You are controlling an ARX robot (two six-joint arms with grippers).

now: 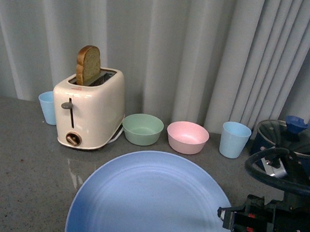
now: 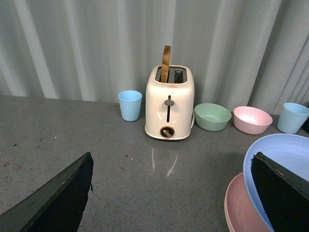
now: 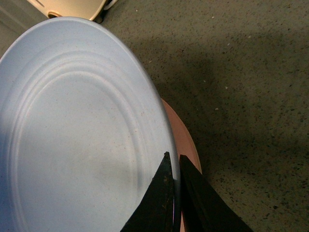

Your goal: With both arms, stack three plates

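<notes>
1. Across the whole foreground runs a grey speckled counter (image 1: pixel 17 162), with pale pleated curtains (image 1: pixel 207 44) hanging behind it.
2. Nearest the front camera, at centre, the light blue plate (image 1: pixel 151 204) lies over the pink plate (image 3: pixel 186 140). Only the pink rim shows beneath it, and I cannot tell whether the two touch.
3. At back left stands a cream toaster (image 1: pixel 89 109), with a slice of brown bread (image 1: pixel 88 64) upright in one slot.
4. At the blue plate's right edge, the right gripper (image 3: pixel 174 157) is pinched almost closed on that plate's rim.
5. Low over the counter, the left gripper (image 2: pixel 172 157) has its fingers (image 2: pixel 63 198) spread wide, with nothing between them.
6. At far right sits a dark pot (image 1: pixel 288 141) with a glass lid.
7. Right of the toaster, a green bowl (image 1: pixel 142 128) and a pink bowl (image 1: pixel 187 137) sit side by side.
8. Smallest are two pale blue cups, one right of the pink bowl (image 1: pixel 234 140) and one just left of the toaster (image 1: pixel 48 106).
</notes>
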